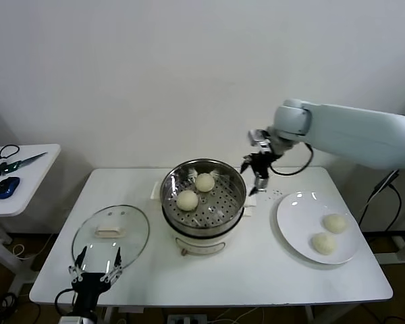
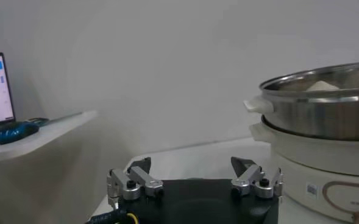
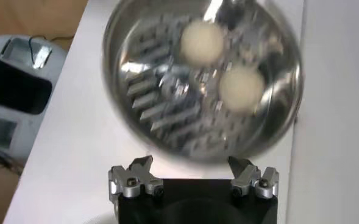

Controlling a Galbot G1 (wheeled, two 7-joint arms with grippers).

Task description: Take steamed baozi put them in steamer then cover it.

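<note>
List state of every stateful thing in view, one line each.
Round steel steamer basket on cream cooker base: uncovered, two buns inside.
Two cream-white baozi in steamer: resting on the perforated floor.
Two cream-white baozi on plate: not yet moved.
Flat white plate: holding two buns.
Clear glass lid: off, flat on table, handle up.
Left gripper: open, empty, by the lid.
Right gripper: open, empty, at the steamer's far edge.

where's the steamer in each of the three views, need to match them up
Head view: the steamer sits mid-table, between the glass lid and the white plate.
Left wrist view: its steel wall shows side-on, on the cream base.
Right wrist view: seen from above, blurred.
Shared landmark: the two baozi inside it; in the left wrist view only one top shows.
</note>
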